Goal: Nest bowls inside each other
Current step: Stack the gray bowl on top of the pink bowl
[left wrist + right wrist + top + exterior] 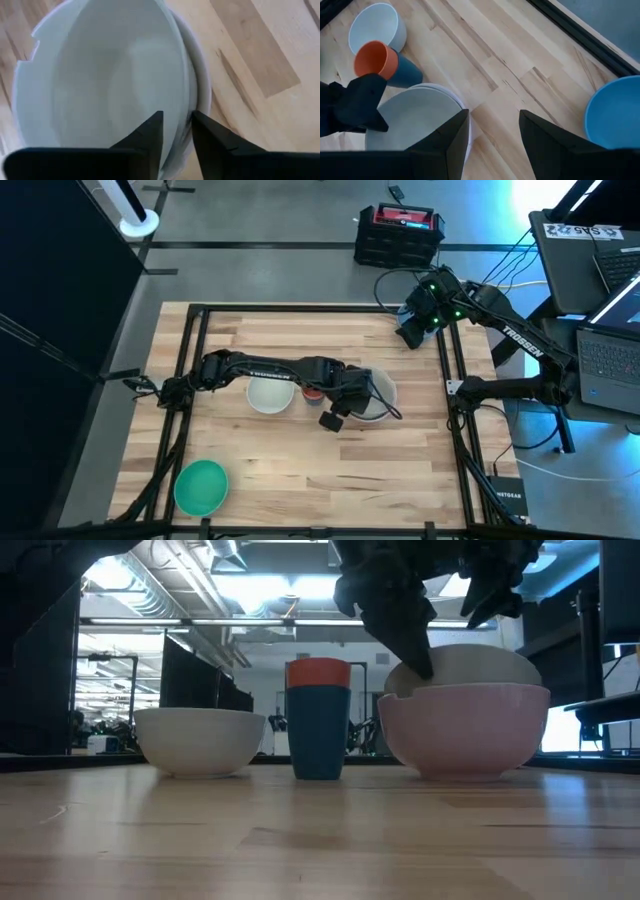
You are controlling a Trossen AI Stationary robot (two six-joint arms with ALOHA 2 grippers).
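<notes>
The left gripper [352, 402] is being held over the centre-right of the table, its jaws standing slightly apart astride the rim of a grey-white round plastic bowl [100, 85], one finger inside the wall and one outside, with no squeeze on the rim that can be made out. That bowl is sitting inside a larger pink round plastic bowl [465, 730], and in the low view it is riding a little proud of the outer rim and looking tilted, so the nesting is being judged as set down but perhaps not fully seated. To finish this step well, the fingers are best being lifted straight up until both are clear of the rim, so that the inner bowl is not being dragged or tipped out; a sideways pull would risk catching its wall. Just beside the pair, towards nine o'clock, a small red-orange plastic cup-like bowl [318, 673] is resting in a dark blue one [318, 735], and farther towards nine o'clock a smaller white round bowl [270, 394] is standing alone. A green round bowl [201, 486] is lying at about seven o'clock near the table's edge. The right gripper [492, 145] is waiting with its jaws apart and empty at about one o'clock, with a light blue bowl [615, 117] showing in its wrist view.
</notes>
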